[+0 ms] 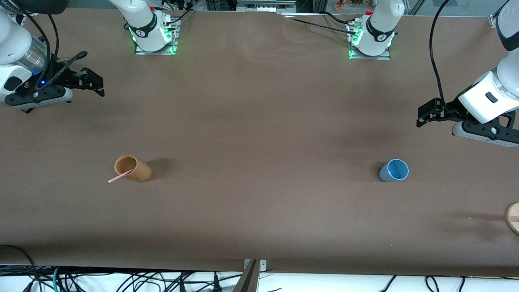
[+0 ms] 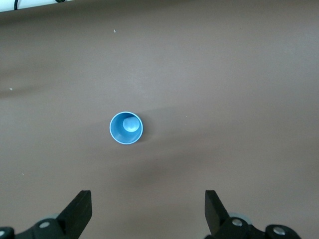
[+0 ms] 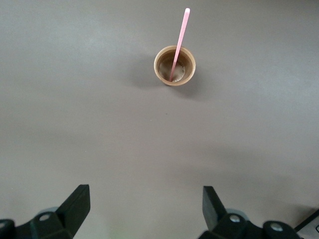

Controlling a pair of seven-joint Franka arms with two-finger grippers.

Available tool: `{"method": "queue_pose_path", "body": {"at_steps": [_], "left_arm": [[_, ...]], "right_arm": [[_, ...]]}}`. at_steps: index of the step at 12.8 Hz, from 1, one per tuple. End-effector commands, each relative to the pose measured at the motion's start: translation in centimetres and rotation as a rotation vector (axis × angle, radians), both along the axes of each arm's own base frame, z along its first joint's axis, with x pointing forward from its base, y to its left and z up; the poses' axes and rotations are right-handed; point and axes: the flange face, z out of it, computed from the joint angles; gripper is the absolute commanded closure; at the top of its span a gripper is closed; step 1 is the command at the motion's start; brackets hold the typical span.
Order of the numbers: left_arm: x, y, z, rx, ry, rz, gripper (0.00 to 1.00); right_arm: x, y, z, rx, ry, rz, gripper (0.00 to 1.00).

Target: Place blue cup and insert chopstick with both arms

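Nothing is started: blue cup (image 1: pixel 394 170) stands untouched at the worktop's (image 1: pixel 259 134) 4 o'clock, chopstick (image 1: pixel 120 176) leans in the tan cup (image 1: pixel 133 168) at 8 o'clock, and left pincer (image 1: pixel 423 115) and right pincer (image 1: pixel 95 83) hover open, empty.

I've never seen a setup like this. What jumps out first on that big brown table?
Two small cups stand far apart: a blue cup toward the left arm's end, and a tan cup with a pink chopstick leaning out of it toward the right arm's end. The left gripper and right gripper hover open above the table.
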Motion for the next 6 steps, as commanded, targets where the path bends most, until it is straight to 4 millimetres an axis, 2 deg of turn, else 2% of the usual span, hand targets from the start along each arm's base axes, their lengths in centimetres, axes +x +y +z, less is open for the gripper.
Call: {"method": "queue_pose_path", "body": {"at_steps": [1,6], "left_arm": [[-0.03,-0.13,0.29,0.017,-0.001,0.001,0.0],[-0.05,-0.49,0.36,0.017,-0.003,-0.005,0.0]], "right_arm": [[-0.85,0.27,0.24,-0.015,-0.018,-0.005,0.0],[-0.86,0.35,-0.09,-0.014,-0.021,-0.007,0.0]]}}
